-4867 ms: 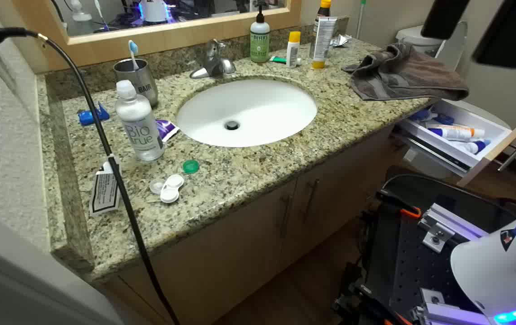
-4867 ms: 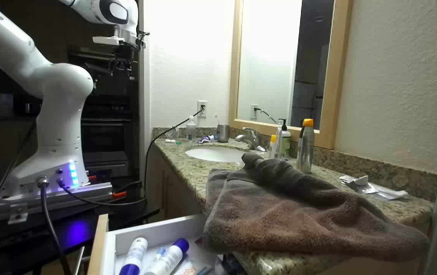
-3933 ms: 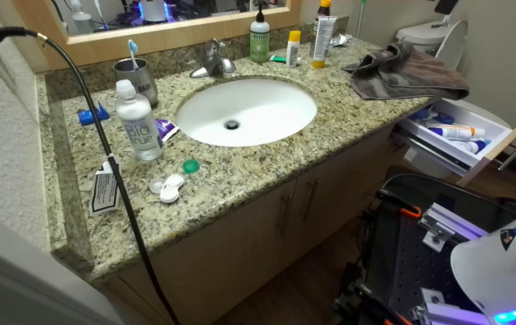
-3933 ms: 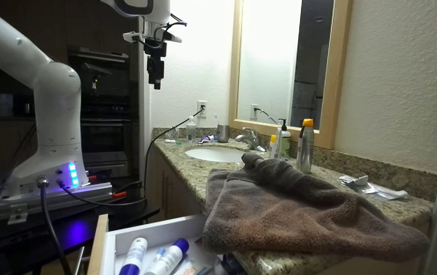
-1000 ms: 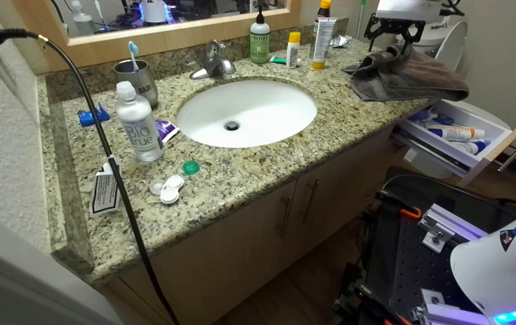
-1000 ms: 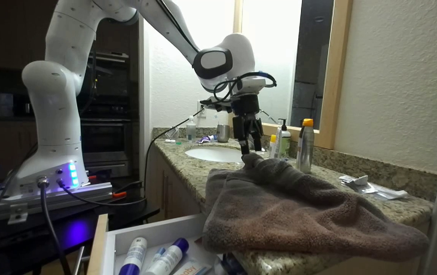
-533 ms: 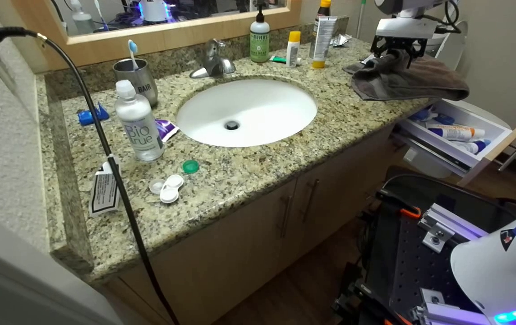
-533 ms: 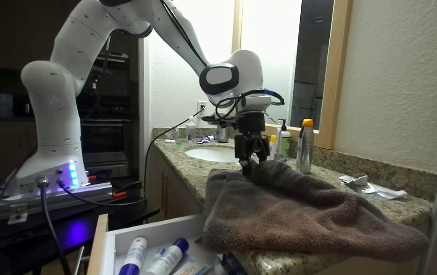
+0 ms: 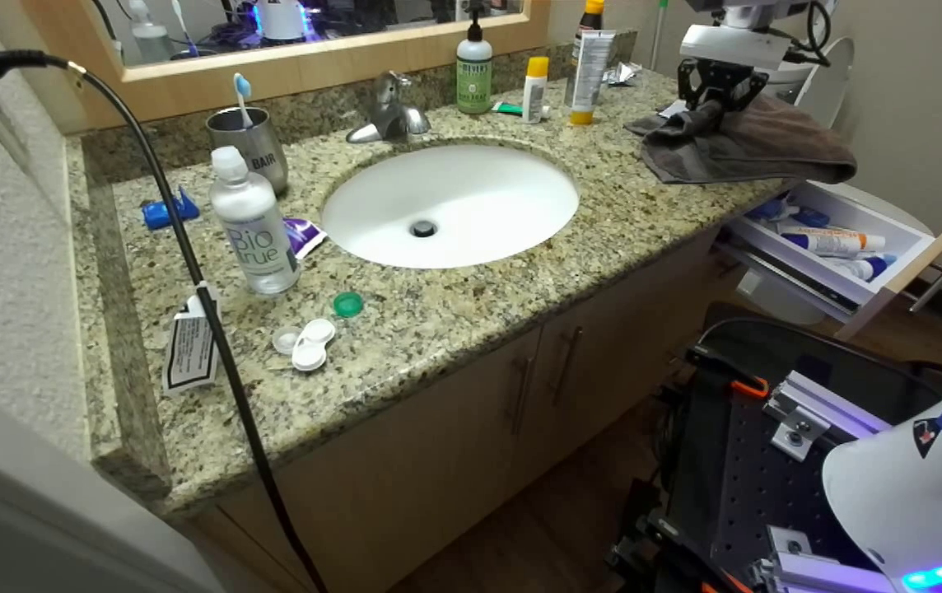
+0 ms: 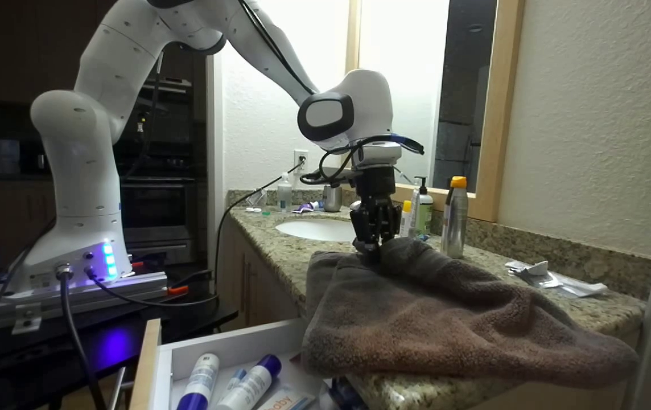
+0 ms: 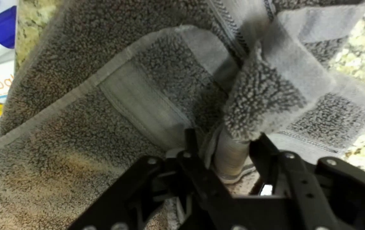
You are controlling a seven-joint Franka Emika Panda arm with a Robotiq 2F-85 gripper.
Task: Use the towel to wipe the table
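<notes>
A grey-brown towel (image 9: 800,148) lies bunched on the end of the granite counter, the table (image 9: 471,329), and part of it overhangs the edge by a drawer. In both exterior views my gripper (image 10: 372,253) points down into the towel's raised near fold, its fingertips partly hidden by cloth. The wrist view has a rolled fold standing between the two fingers of the gripper (image 11: 225,135). The jaws are about half closed around it. The right finger (image 11: 262,150) touches the cloth; a dark strip lies beside the left one, so I cannot tell whether the fold is pinched.
A drawer (image 10: 229,340) holding tubes stands pulled out below the towel. Near the towel are an orange-capped bottle (image 10: 457,222) and a soap bottle (image 9: 473,78). The sink (image 9: 454,206) is mid-counter. A lens solution bottle (image 9: 255,239) and a hanging black cable (image 9: 216,321) are farther along.
My arm has come from above the robot base across to the towel and down into its fold. Over the last half second the jaws have narrowed around the cloth; the towel's outline barely differs.
</notes>
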